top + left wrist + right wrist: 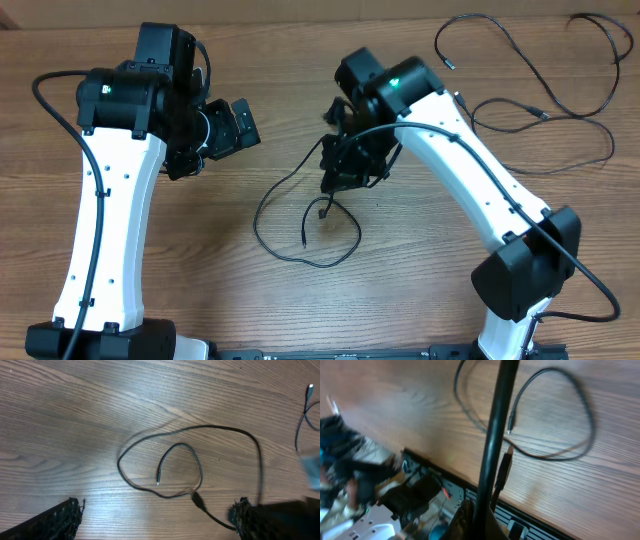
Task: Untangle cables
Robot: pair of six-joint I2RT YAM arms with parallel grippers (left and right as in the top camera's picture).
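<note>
**Findings**

1. The looped cable [210, 426] lies on the table [400, 300] between the 2 arms. It forms 1 open outer curve with a smaller curl inside it. Its thin tip [158, 480] rests inside the curl, and the wider plug [198, 500] hangs just inside the curl's upper edge.
2. The right gripper [342, 172] is over the upper end of this loop. In its wrist view the fingers appear closed on a black cord that runs up from them, so it is judged to be pinching the looped cable. This grip probably serves to lift 1 run clear of the curl.
3. The left gripper [235, 128] is raised to the left of the loop, spread wide and holding nothing. It is apart from the cable and appears positioned to pin or take the free side.
4. A second cable [575, 113] is spread at the far right, well apart from the loop and touching neither gripper. It appears to have been laid out separately.
5. Risk: pulling may tighten the curl around the plug.
</note>
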